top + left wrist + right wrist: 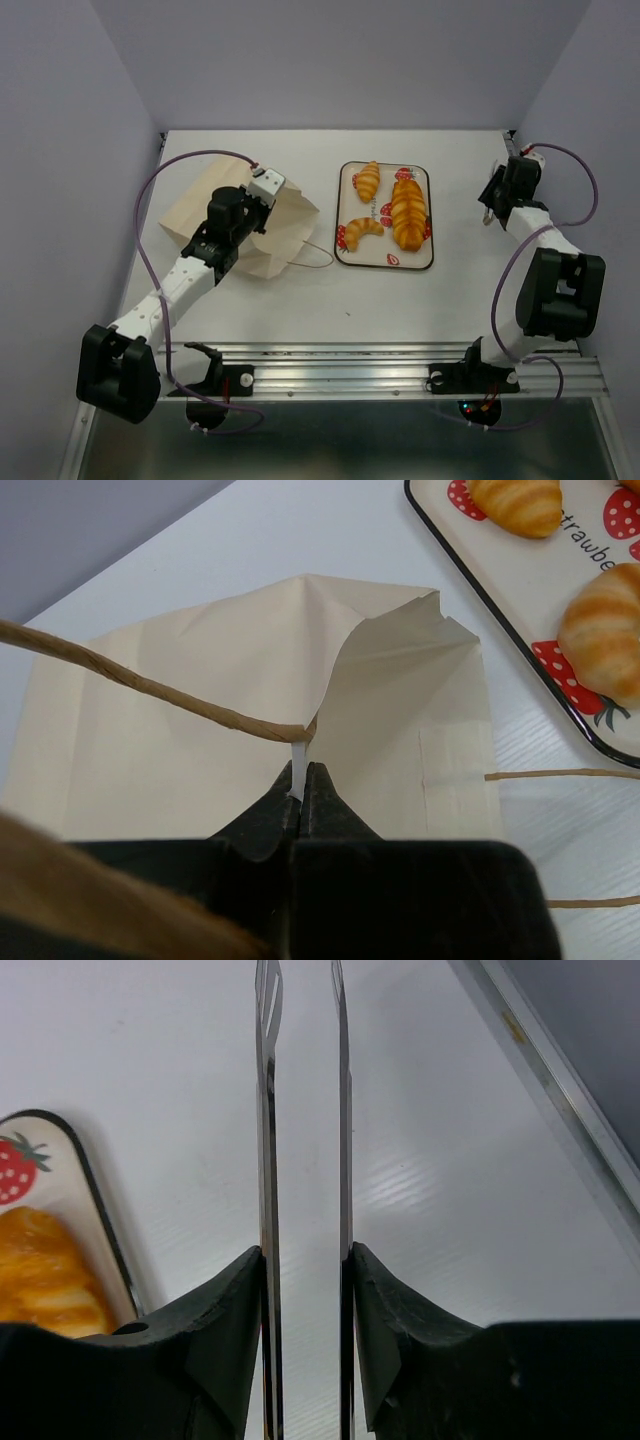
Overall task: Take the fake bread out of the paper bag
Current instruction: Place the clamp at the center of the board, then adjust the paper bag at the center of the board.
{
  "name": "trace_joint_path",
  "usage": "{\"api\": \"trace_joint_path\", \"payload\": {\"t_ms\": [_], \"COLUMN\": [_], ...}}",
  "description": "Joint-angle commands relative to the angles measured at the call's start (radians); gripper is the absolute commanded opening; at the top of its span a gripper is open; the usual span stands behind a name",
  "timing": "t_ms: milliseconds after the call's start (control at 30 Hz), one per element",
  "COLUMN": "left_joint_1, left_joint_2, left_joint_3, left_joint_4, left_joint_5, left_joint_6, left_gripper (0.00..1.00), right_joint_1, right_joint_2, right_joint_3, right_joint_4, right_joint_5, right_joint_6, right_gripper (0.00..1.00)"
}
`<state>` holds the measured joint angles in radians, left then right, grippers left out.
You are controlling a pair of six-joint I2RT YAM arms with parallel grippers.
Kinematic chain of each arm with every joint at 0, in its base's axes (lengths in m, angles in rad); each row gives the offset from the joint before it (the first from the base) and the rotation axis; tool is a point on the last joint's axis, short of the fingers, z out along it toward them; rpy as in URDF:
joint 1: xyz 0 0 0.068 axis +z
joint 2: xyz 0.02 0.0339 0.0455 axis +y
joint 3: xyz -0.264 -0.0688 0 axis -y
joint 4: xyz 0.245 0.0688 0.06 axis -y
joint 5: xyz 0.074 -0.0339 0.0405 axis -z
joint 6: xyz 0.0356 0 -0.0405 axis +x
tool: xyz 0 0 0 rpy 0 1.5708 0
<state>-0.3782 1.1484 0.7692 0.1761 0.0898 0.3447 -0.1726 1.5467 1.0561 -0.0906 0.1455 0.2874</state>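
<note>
Left gripper (300,783) pinched tight on paper bag (200,730) rim at cord handle (150,691). Right gripper (302,985) slightly parted, holding metal tongs; strawberry tray (62,1175) with fake bread (40,1275) to its left.

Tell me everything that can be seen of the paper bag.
The paper bag is cream-beige creased paper with thin brown cord handles. It is held up by its rim over the white table, left of the strawberry tray, its mouth lifted slightly open. The left gripper is shut on the mouth's upper edge. Its visible inside looks empty.
</note>
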Motion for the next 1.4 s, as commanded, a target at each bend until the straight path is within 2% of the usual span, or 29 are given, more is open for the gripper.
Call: {"api": "trace_joint_path", "payload": {"t_ms": [0, 133, 233, 367, 500, 600, 633, 733, 800, 867, 933, 967, 1000, 1033, 1067, 1100, 1267, 1367], "left_joint_1": [-0.002, -0.001, -0.001, -0.002, -0.002, -0.001, 0.001, -0.001, 0.001, -0.001, 0.001, 0.001, -0.001, -0.001, -0.001, 0.001, 0.001, -0.001], "left_joint_2": [0.011, 0.028, 0.060, 0.132, 0.249, 0.347, 0.370, 0.456, 0.513, 0.556, 0.576, 0.583, 0.591, 0.591, 0.590, 0.579, 0.507, 0.395], "left_joint_3": [0.062, 0.081, 0.120, 0.209, 0.329, 0.421, 0.442, 0.516, 0.570, 0.611, 0.634, 0.645, 0.662, 0.665, 0.668, 0.671, 0.659, 0.636], "left_joint_4": [0.046, 0.059, 0.054, 0.008, -0.067, -0.136, -0.162, -0.203, -0.223, -0.242, -0.254, -0.260, -0.263, -0.265, -0.268, -0.267, -0.271, -0.273], "left_joint_5": [-0.044, -0.079, -0.183, -0.261, -0.441, -0.541, -0.561, -0.582, -0.588, -0.601, -0.602, -0.605, -0.604, -0.605, -0.605, -0.602, -0.591, -0.565], "left_joint_6": [-0.030, -0.079, -0.145, -0.240, -0.338, -0.392, -0.418, -0.461, -0.478, -0.495, -0.503, -0.510, -0.515, -0.523, -0.523, -0.527, -0.530, -0.538], "left_gripper": [0.00, 0.00, 0.00, 0.00, 0.00, 0.01, 0.02, 0.21, 0.25, 0.38, 0.42, 0.50, 0.53, 0.61, 0.74, 0.97, 0.99, 0.99], "right_joint_1": [-0.040, -0.065, -0.065, -0.065, -0.065, -0.065, -0.065, -0.065, -0.065, -0.065, -0.065, -0.065, -0.065, -0.065, -0.065, -0.065, -0.065, -0.065], "right_joint_2": [0.050, 0.131, 0.183, 0.202, 0.205, 0.187, 0.181, 0.132, 0.093, 0.026, -0.020, -0.067, -0.091, -0.138, -0.163, -0.184, -0.307, -0.376], "right_joint_3": [-0.036, -0.044, -0.045, -0.053, -0.077, -0.091, -0.096, -0.096, -0.102, -0.116, -0.123, -0.131, -0.134, -0.140, -0.148, -0.162, -0.183, -0.179], "right_joint_4": [0.192, 0.210, 0.209, 0.207, 0.206, 0.204, 0.192, 0.158, 0.146, 0.132, 0.121, 0.111, 0.104, 0.100, 0.098, 0.094, 0.046, -0.003], "right_joint_5": [-0.115, -0.136, -0.106, -0.089, -0.054, -0.040, -0.041, -0.053, -0.058, -0.066, -0.083, -0.099, -0.107, -0.121, -0.126, -0.132, -0.138, -0.138], "right_joint_6": [-0.125, -0.192, -0.194, -0.163, -0.146, -0.126, -0.114, -0.093, -0.080, -0.068, -0.068, -0.064, -0.060, -0.053, -0.048, -0.047, -0.013, 0.044], "right_gripper": [0.44, 0.49, 0.50, 0.61, 0.70, 0.82, 1.00, 1.00, 1.00, 1.00, 1.00, 1.00, 1.00, 1.00, 1.00, 1.00, 1.00, 1.00]}}
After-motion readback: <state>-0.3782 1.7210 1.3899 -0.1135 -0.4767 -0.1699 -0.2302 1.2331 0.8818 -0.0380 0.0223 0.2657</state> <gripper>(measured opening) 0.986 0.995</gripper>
